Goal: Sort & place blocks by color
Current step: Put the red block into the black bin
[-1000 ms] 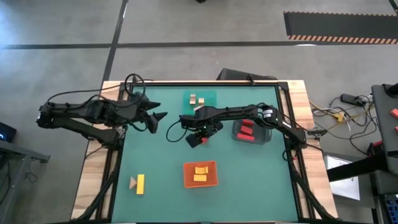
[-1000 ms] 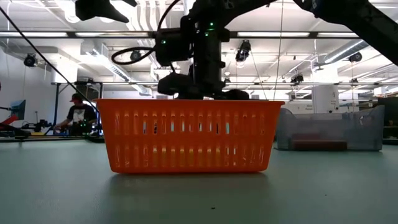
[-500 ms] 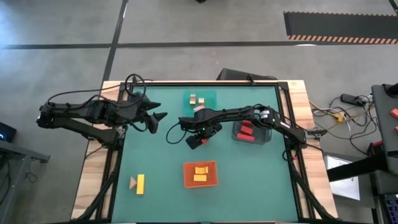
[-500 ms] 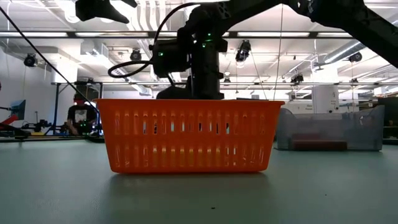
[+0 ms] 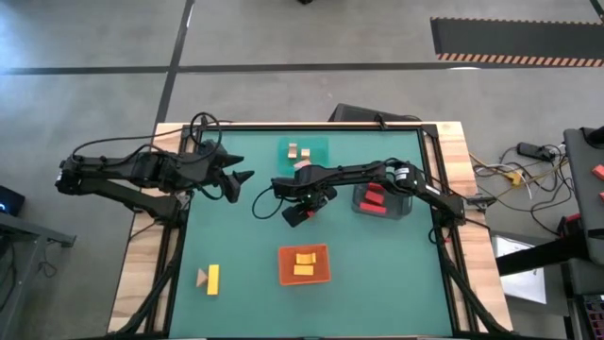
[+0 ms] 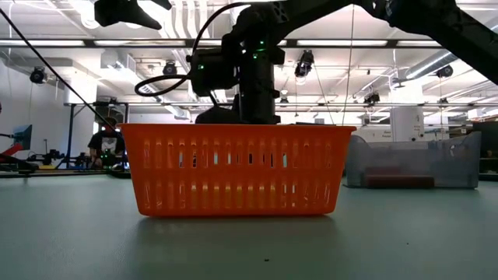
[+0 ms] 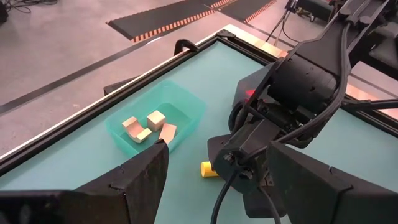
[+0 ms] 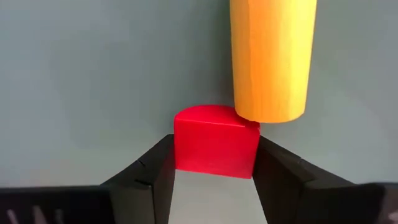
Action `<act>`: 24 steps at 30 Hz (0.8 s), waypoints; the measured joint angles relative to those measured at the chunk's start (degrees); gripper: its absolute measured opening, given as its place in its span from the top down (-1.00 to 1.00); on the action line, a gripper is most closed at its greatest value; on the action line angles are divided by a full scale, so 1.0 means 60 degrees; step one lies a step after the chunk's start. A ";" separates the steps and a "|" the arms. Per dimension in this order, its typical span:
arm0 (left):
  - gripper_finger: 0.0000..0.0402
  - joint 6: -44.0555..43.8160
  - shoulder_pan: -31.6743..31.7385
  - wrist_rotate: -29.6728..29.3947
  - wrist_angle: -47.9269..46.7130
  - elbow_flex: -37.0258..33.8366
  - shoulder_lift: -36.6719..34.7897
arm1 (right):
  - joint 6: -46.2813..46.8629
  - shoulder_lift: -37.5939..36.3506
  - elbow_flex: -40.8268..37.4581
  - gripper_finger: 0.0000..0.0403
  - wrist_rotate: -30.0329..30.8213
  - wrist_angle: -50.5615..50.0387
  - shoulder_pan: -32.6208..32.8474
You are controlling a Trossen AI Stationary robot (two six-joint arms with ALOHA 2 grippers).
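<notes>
- A red block (image 8: 216, 141) was held between the two dark fingers (image 8: 146, 180) of the right pincer (image 5: 304, 206), which was closed on it low over the middle of the green bench (image 5: 377, 274), as seen in the right wrist view.
- A yellow block (image 8: 270, 56), a rounded bar, was seen touching the red block's far edge and lying on the bench surface; the same piece showed in the left wrist view (image 7: 209, 168) under the right arm's wrist.
- Three tan blocks (image 7: 144, 127) were seen inside the teal tray (image 5: 304, 150) at the far side of the bench.
- Red blocks (image 5: 374, 198) were seen lying in the grey tray (image 5: 405, 210) on the right side of the bench.
- Yellow blocks (image 5: 304, 263) were seen in the orange tray (image 5: 304, 279) near the front middle of the bench.
- A yellow bar (image 5: 213, 278) and a tan wedge (image 5: 201, 277) just beside it were left loose on the bench near the front left corner.
- The left pincer (image 5: 238, 179) was held above the bench's left edge, with its fingers spread apart and nothing between them.
- In the low view, the orange tray (image 6: 237, 169) filled the centre, and a person (image 6: 103, 145) was seen far behind it in the room.
</notes>
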 joint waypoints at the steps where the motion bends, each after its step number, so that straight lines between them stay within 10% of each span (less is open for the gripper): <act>1: -0.27 0.0000 0.0000 0.0001 0.0000 0.0000 0.0000 | -0.0004 -0.0015 0.0000 0.18 -0.0018 -0.0039 0.0000; 24: -0.27 -0.0006 0.0000 0.0001 0.0087 -0.0004 0.0372 | -0.0301 -0.2575 -0.0181 0.16 -0.0195 -0.1513 -0.0001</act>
